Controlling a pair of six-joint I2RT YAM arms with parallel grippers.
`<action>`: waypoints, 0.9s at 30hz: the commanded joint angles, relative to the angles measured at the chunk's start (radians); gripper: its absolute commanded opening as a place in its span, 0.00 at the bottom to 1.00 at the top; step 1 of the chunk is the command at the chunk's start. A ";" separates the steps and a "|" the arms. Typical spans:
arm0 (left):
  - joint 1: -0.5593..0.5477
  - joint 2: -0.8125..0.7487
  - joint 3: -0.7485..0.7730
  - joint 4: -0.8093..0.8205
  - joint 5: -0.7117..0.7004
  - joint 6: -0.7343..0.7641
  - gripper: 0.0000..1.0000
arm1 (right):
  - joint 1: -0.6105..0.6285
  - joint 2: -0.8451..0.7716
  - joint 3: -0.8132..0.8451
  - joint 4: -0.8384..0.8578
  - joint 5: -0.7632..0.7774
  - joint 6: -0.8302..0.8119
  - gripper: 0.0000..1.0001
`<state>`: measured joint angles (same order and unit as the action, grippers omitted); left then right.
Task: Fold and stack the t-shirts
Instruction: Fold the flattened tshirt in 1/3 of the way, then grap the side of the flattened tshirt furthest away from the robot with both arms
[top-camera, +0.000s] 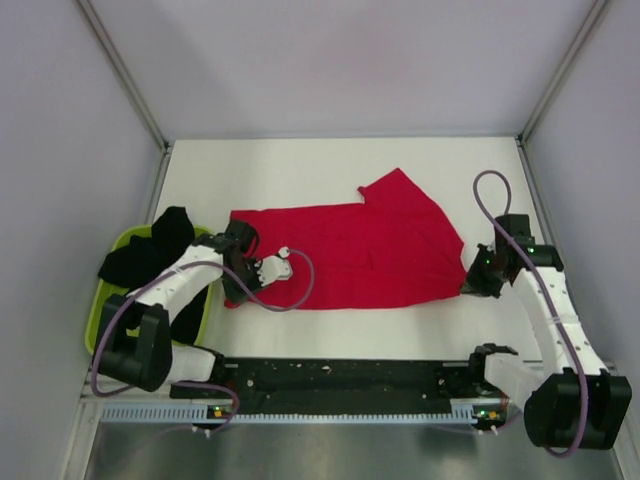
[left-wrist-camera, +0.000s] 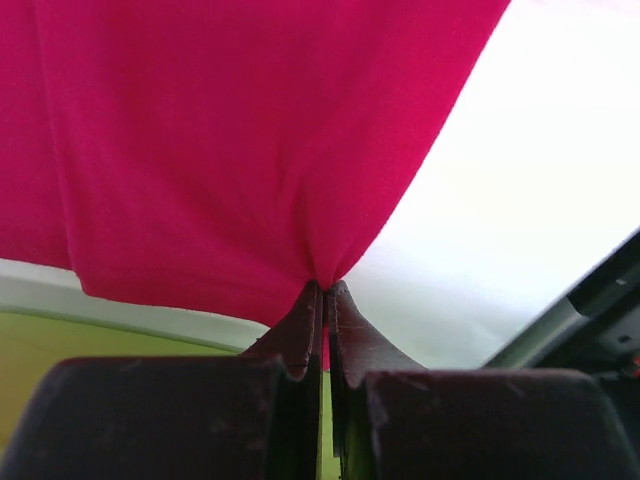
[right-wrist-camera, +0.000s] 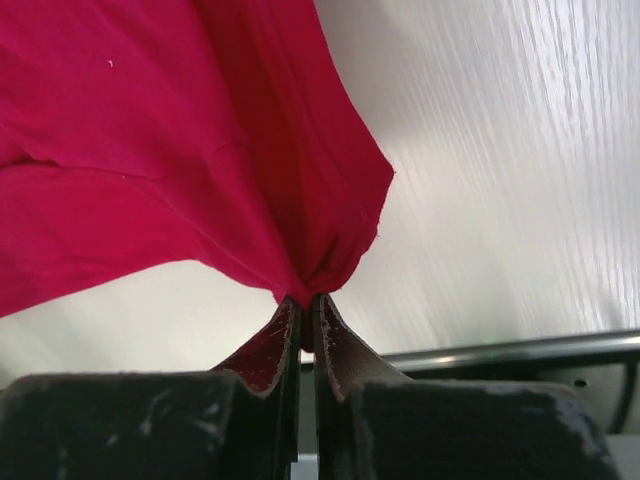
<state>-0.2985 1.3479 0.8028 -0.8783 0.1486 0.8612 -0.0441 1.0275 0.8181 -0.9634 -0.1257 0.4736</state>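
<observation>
Overhead, leaves both pinches too small to judge; up close, shows left gripper (left-wrist-camera: 325, 290) and right gripper (right-wrist-camera: 305, 298) clamped on bunched edges of the red t-shirt (top-camera: 350, 255).

left arm (top-camera: 190, 268) covers part of the black t-shirts (top-camera: 160, 242) and tub (top-camera: 93, 318).

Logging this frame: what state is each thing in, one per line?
Bright red cloth t-shirt: spread unfolded on table, pinched at both ends.
Black cloth t-shirts: crumpled in lime-green plastic tub.
Left hand: shut on red t-shirt.
Right hand: shut on red t-shirt.
</observation>
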 joint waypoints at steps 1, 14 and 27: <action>-0.034 -0.053 -0.016 -0.178 0.065 0.068 0.00 | -0.007 -0.084 -0.004 -0.219 0.012 0.028 0.00; -0.031 -0.013 0.145 -0.402 -0.043 0.121 0.64 | 0.004 -0.277 0.182 -0.468 0.255 0.059 0.81; 0.189 0.430 0.851 -0.151 0.003 -0.117 0.70 | 0.140 0.478 0.677 0.213 -0.008 -0.418 0.75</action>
<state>-0.1646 1.6600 1.5654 -1.1095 0.1261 0.8310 0.0059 1.2255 1.3708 -0.9588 -0.0486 0.2432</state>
